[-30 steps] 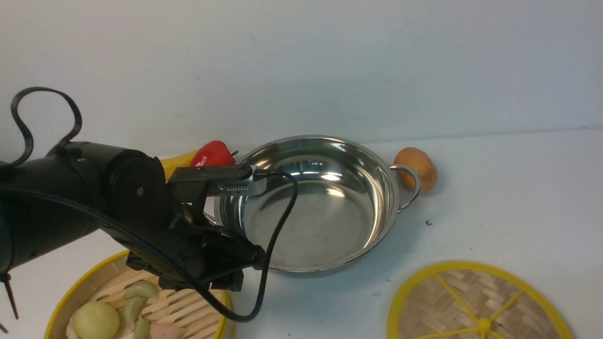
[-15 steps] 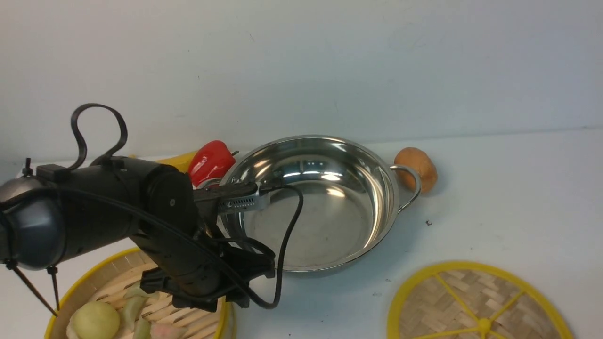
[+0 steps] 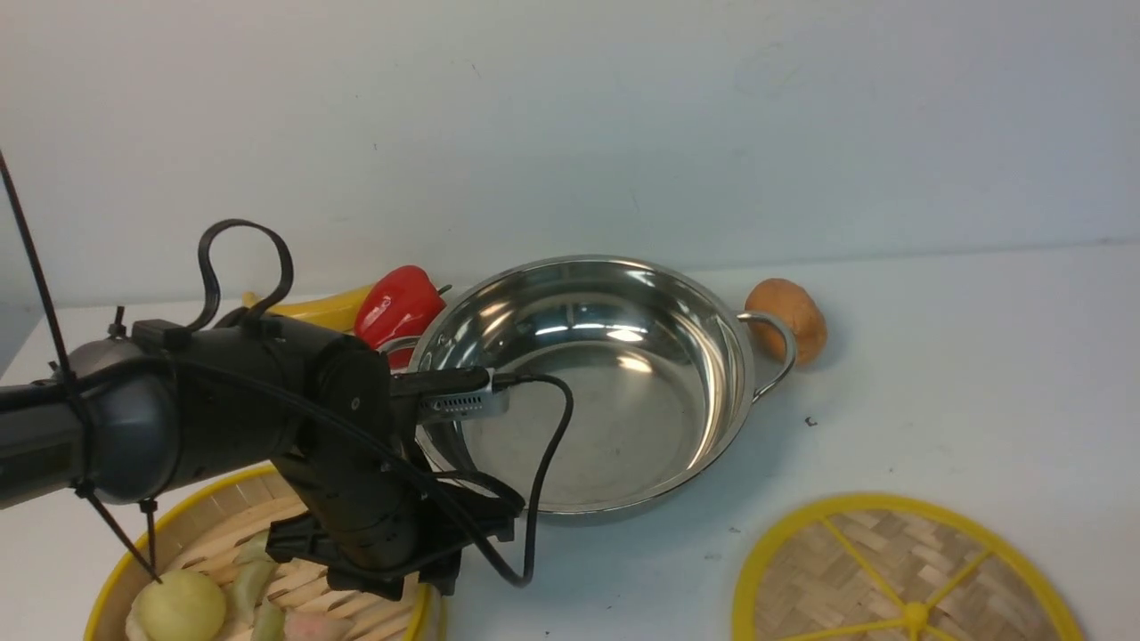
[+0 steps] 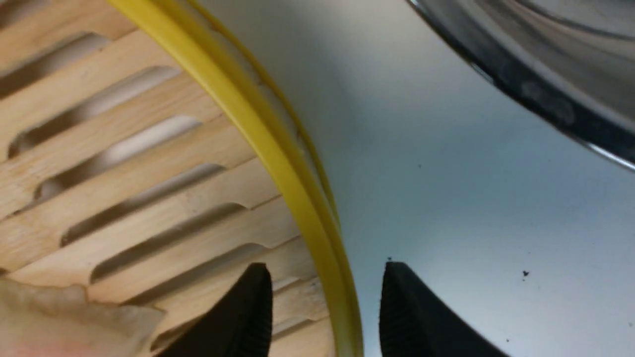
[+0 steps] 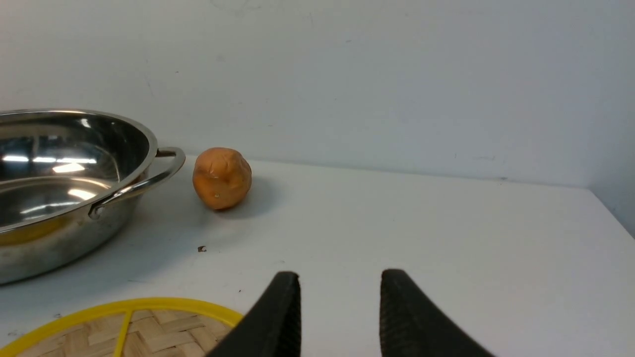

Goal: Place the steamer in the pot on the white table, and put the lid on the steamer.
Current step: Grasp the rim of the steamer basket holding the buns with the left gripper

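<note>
Lower left in the front view, the steamer [image 3: 214, 500] sits on the white table [image 3: 935, 374], just beside the pot [image 3: 606, 418]. The left gripper [image 4: 326, 277] has its 2 fingers apart, straddling the steamer's yellow rim, seemingly without touching it. The right gripper [image 5: 340, 282] gapes empty near the lid [image 3: 899, 570].

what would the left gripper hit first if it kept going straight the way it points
Probably the yellow rim of the steamer: the left gripper has open jaws straddling it, one finger above the slatted floor, one above the white table. Depth is unclear.
</note>
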You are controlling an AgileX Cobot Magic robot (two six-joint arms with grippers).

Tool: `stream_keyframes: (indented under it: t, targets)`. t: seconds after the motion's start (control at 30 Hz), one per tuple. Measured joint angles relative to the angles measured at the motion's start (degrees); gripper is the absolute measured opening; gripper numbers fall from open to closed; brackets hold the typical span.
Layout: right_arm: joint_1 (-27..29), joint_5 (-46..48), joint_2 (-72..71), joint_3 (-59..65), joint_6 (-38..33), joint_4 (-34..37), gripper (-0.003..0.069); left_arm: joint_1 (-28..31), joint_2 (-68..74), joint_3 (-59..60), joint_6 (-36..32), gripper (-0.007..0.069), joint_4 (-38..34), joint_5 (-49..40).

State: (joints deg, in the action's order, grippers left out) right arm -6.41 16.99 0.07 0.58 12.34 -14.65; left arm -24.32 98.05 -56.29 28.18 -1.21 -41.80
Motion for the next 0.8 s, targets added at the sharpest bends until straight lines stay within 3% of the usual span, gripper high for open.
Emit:
stream_keyframes:
  t: [0.8]
  targets:
    - [0.0, 0.0, 0.0, 0.0, 0.1, 0.0, 0.0246, 0.0, 0.0, 0.0, 1.0, 0.0289, 2.2, 1.7]
